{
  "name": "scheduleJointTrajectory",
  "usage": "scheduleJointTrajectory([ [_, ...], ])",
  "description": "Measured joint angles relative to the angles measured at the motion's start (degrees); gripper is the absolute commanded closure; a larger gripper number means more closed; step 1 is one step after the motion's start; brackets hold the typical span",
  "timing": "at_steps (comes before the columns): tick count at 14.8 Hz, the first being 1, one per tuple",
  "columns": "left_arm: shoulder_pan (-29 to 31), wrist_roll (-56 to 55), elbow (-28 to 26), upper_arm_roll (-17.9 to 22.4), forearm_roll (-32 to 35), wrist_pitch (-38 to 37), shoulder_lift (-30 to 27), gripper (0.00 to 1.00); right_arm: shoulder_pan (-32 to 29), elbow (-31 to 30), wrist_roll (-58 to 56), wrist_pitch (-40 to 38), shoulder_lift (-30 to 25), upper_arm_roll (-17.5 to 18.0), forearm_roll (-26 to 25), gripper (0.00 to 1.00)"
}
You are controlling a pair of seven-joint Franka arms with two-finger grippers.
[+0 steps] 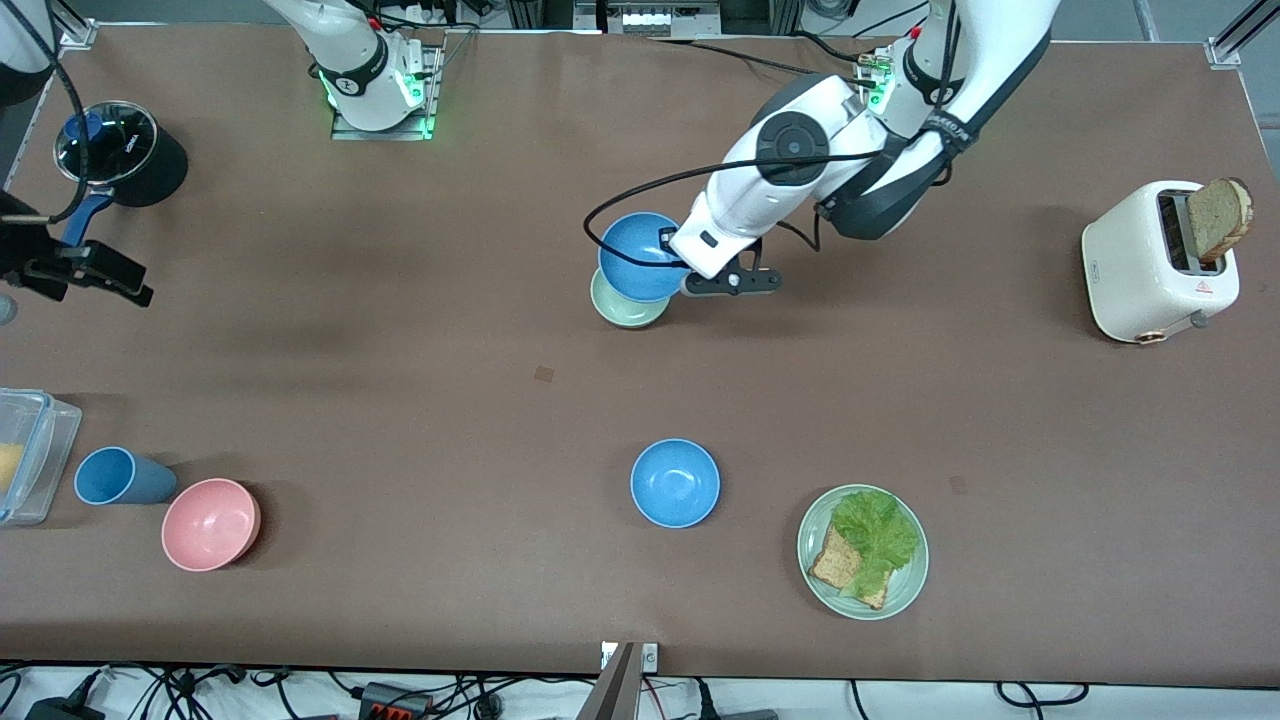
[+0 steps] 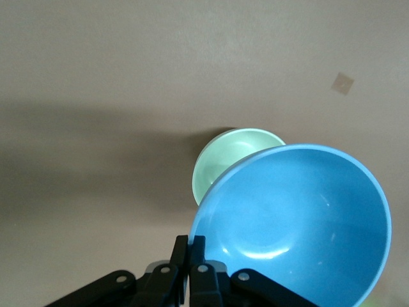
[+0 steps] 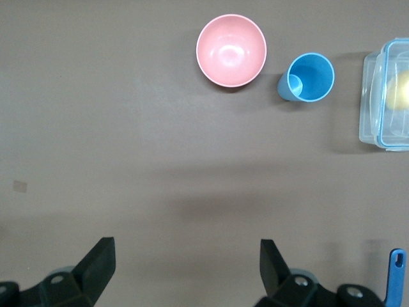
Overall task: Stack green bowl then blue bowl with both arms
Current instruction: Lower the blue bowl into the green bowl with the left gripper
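The green bowl [image 1: 625, 310] sits on the table near the middle, toward the arms' bases. My left gripper [image 1: 676, 268] is shut on the rim of a blue bowl [image 1: 636, 256] and holds it tilted well above the green bowl, partly covering it. In the left wrist view the fingers [image 2: 197, 242] pinch the blue bowl's [image 2: 300, 224] rim, with the green bowl [image 2: 231, 153] under it. A second blue bowl [image 1: 675, 482] stands nearer the front camera. My right gripper [image 1: 100, 272] is open and empty [image 3: 186, 248] over the right arm's end of the table.
A black pot with a glass lid [image 1: 120, 150] stands by the right gripper. A pink bowl [image 1: 210, 523], a blue cup [image 1: 115, 476] and a clear container [image 1: 25, 455] sit nearer the front camera. A green plate [image 1: 812, 520] holds lettuce and toast. A toaster [image 1: 1140, 270] stands at the left arm's end.
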Motion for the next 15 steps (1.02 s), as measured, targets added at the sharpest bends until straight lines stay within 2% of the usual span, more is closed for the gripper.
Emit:
scheduleJointTrajectory([
  [7, -9.2, -0.9, 0.0, 8.2, 4.3, 4.7, 2.9, 1.00, 0.0, -1.8, -1.5, -0.8, -1.0, 0.1, 0.0, 0.00],
  [15, -11.2, -1.9, 0.3, 9.0, 9.7, 5.3, 6.5, 1.00, 0.0, -1.5, -1.7, -0.8, -0.9, 0.3, 0.0, 0.00],
])
